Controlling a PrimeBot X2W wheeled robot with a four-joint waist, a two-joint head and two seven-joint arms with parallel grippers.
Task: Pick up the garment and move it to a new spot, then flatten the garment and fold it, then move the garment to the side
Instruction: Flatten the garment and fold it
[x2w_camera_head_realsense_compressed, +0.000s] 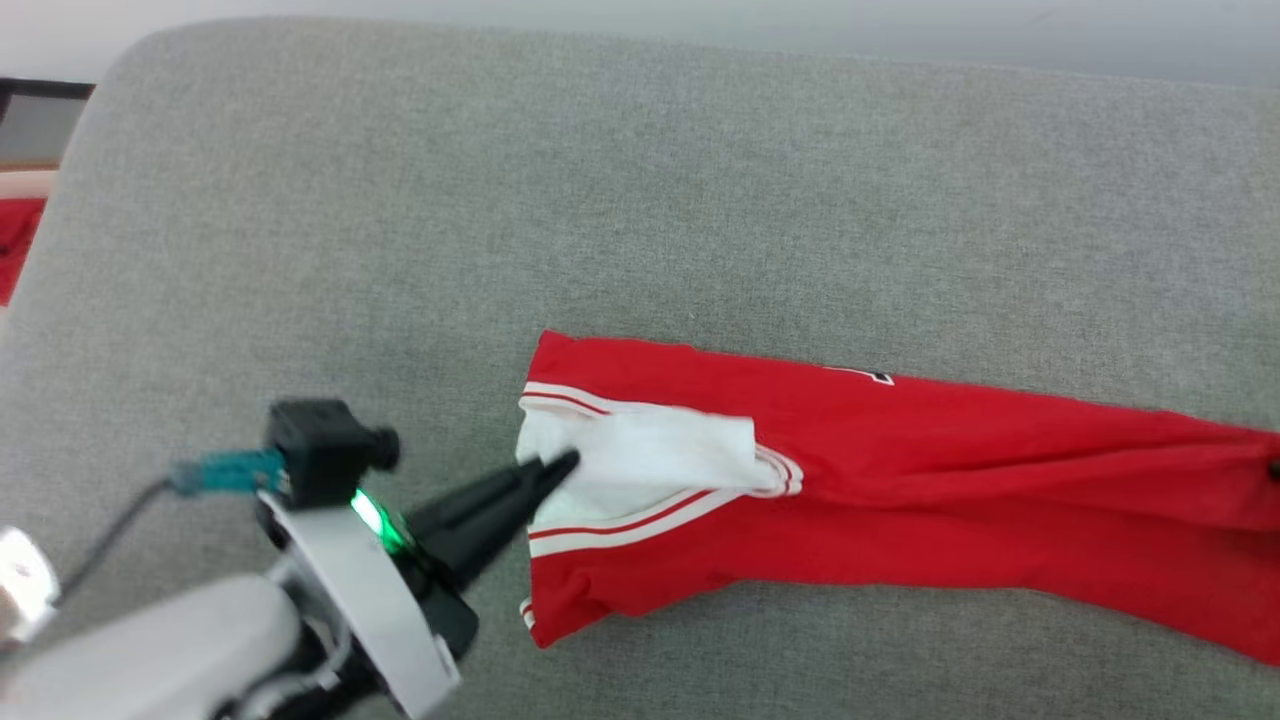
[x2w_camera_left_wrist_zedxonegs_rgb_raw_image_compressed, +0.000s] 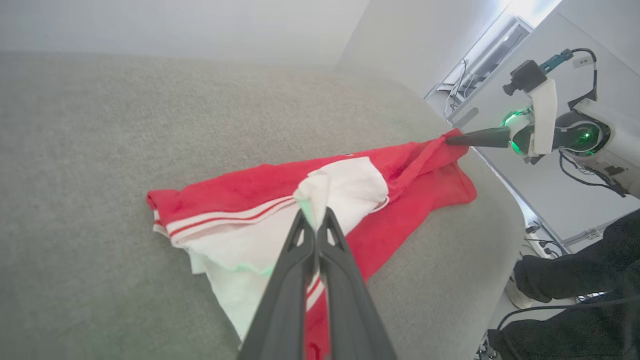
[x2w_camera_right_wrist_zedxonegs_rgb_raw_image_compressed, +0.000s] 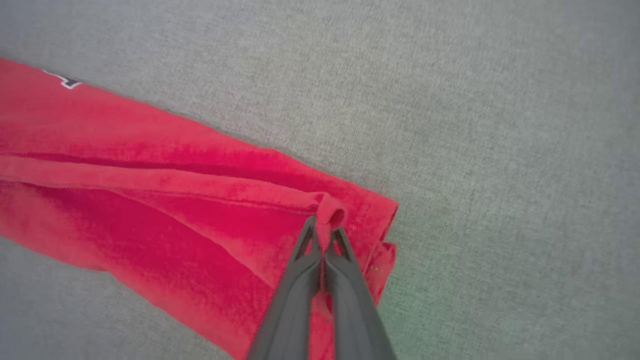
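Grey fabric surface (x2w_camera_head_realsense_compressed: 640, 200) across your head view, red garment (x2w_camera_head_realsense_compressed: 900, 470) stretched from centre to right edge, your left gripper (x2w_camera_head_realsense_compressed: 560, 466) at lower left pinched shut on its white sleeve (x2w_camera_head_realsense_compressed: 640, 450), your right gripper (x2w_camera_right_wrist_zedxonegs_rgb_raw_image_compressed: 324, 234) at lower centre of its wrist view, clamped on a red fold at the garment's end.

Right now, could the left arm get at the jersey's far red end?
Probably not: the left gripper is shut on the white sleeve of the jersey, and the right gripper pinches that far end.
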